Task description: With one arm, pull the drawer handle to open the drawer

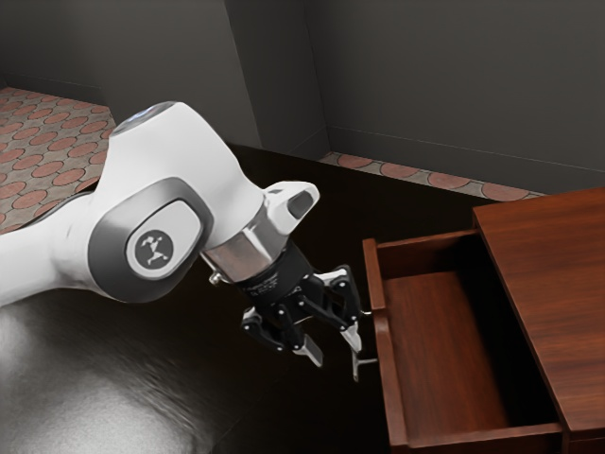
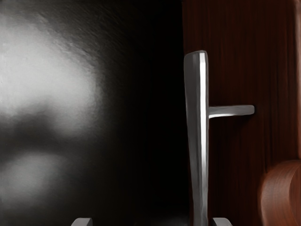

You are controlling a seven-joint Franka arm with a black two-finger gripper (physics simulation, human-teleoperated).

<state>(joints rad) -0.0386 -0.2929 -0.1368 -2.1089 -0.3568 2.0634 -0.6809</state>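
Observation:
A reddish-brown wooden drawer stands pulled well out of its cabinet, its inside bare. On its front panel sits a slim metal handle. My black gripper hangs just in front of that panel, open, with its fingers spread wide. In the wrist view the handle bar runs upright on a short post from the wood front. It lies between my fingertips, close to one and far from the other.
The cabinet rests on a dark glossy table with bright reflections. Grey walls and a patterned red floor lie behind. My white arm comes in from the exterior view's left.

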